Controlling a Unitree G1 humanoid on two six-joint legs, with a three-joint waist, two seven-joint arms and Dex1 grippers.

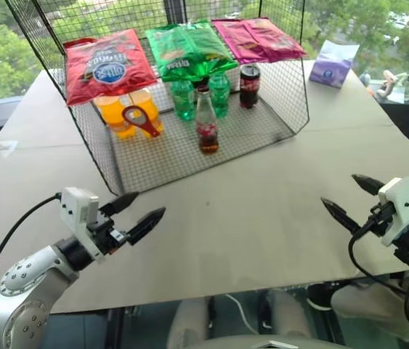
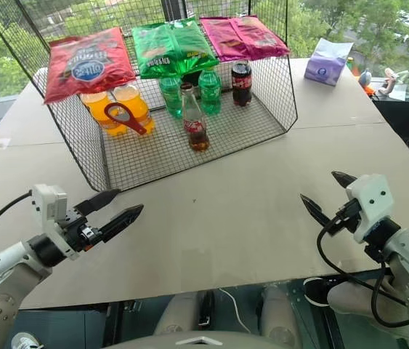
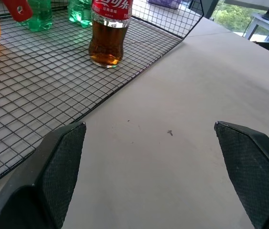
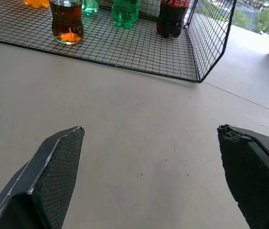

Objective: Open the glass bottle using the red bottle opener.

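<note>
- The left gripper (image 1: 135, 209) and right gripper (image 1: 348, 198) hover over the bare table (image 1: 262, 211), each with its black fingers spread wide and nothing between them; only the right sits well short of the wire basket (image 1: 189, 149).
- The glass bottle (image 1: 206, 123) stands upright on the basket's mesh floor near its open front edge; the red bottle opener (image 1: 141, 120) rests against the orange bottles (image 1: 128, 113) to the bottle's left, apart from it.
- Risk, judged from here: the bottle is tall and narrow on wire mesh, so a finger brushing its neck could tip it; the green bottles (image 1: 200, 94) and dark soda bottle (image 1: 249, 85) just behind leave little slack for an overshoot.
- Risk: the opener is small, flat and propped, so a pinch from the wrong angle may slide it down or knock an orange bottle.
- Edges: the basket's side walls and the snack bags (image 1: 182, 47) draped over its back close off three sides; entry looks practical only through the front.
- Open room: the table between the right gripper and basket lies broad and bare; a purple tissue pack (image 1: 333, 64) sits far off to the right.
</note>
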